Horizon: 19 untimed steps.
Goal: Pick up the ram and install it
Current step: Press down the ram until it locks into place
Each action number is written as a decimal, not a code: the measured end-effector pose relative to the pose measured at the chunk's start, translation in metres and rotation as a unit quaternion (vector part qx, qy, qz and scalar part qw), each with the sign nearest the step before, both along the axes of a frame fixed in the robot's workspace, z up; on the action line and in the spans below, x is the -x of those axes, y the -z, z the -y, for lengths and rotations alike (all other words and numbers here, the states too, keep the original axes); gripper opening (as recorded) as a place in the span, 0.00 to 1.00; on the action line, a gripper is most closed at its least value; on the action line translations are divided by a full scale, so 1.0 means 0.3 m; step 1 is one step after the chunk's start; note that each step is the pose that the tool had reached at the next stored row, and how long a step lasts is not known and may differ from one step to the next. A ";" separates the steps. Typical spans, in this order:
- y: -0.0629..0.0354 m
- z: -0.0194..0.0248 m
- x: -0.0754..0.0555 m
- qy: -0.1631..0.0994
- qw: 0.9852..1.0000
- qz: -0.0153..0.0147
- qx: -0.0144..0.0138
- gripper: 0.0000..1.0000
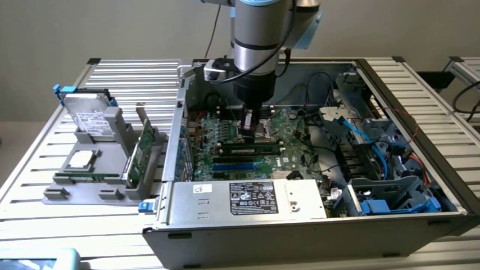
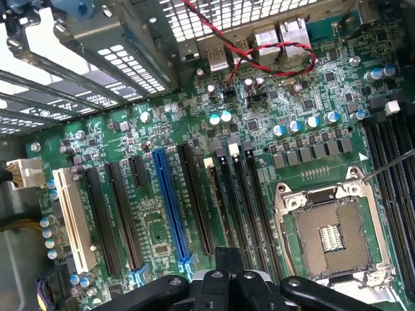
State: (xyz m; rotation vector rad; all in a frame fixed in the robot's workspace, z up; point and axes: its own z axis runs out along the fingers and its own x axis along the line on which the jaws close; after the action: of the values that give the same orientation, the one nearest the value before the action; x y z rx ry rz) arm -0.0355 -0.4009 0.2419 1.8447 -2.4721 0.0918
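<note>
- The exterior view stands back and above, looking down at an angle into the open computer case (image 1: pixel 315 185) on the slatted table (image 1: pixel 45 163).
- The wrist view hangs close over the motherboard (image 2: pixel 194 149), facing down along the gripper (image 2: pixel 230 285).
- Both views share the motherboard's slots.

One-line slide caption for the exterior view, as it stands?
Gripper lowered inside the open PC case, just above a ram stick lying in a motherboard slot.
</note>
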 end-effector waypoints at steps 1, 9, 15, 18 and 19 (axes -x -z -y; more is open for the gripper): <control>0.000 0.000 0.000 0.006 1.000 0.000 0.001 0.11; 0.000 0.000 0.000 0.045 0.999 0.005 0.011 0.11; 0.000 0.000 0.000 0.074 0.997 0.009 0.015 0.11; 0.000 0.000 0.000 0.091 0.996 0.012 0.015 0.11; 0.000 0.000 0.000 0.096 0.995 0.014 0.015 0.11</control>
State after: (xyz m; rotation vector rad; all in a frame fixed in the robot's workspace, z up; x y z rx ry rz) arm -0.0355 -0.4008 0.2418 1.5952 -2.6360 0.1447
